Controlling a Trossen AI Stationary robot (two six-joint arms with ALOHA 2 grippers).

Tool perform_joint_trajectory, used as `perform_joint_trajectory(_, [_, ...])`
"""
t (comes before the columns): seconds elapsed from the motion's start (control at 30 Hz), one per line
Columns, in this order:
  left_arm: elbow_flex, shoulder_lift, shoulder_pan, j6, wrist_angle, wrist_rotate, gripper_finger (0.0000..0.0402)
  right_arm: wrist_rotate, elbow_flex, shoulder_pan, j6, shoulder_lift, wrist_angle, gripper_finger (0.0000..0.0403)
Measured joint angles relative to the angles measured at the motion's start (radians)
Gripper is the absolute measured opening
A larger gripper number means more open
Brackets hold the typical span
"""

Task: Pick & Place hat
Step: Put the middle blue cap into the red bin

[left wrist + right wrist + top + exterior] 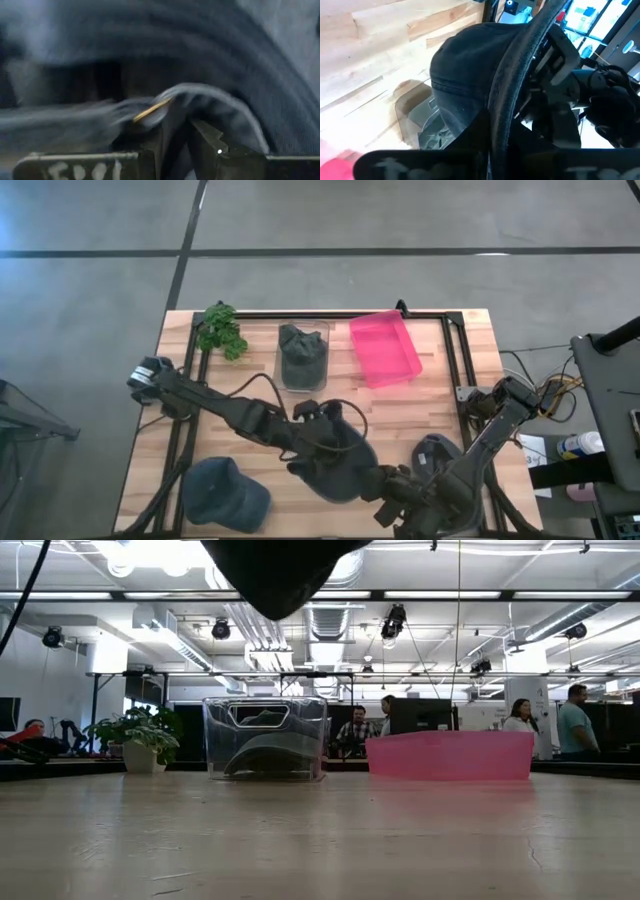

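Holding a dark hat [340,465] aloft above the desk [420,410], the right claw grips it — left claw [175,132] part open at the hat and right claw [492,145] pinched on its brim; one hat [302,355] already sits in the clear bin [303,380]. Two more — a blue hat [225,490] and another hat [437,450] — lie on the desk, so placing seems partly done.

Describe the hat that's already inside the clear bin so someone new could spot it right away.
Look along the far edge of the wooden table, between the green plant and the pink tray. There stands a clear bin with a dark hat inside, the only hat in a container.
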Motion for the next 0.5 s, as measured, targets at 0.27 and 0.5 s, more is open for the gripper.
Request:
perform_joint_trajectory(0.27, [-0.004, -0.044, 0.000, -0.160, -0.152, 0.001, 0.0078, 0.025, 0.000, -0.010, 0.021, 0.000, -0.005, 0.0013])
perform_joint_trajectory(0.5, [-0.003, -0.121, -0.024, -0.165, -0.202, 0.007, 0.0078, 0.025, 0.000, -0.011, 0.051, -0.001, -0.007, 0.0013])
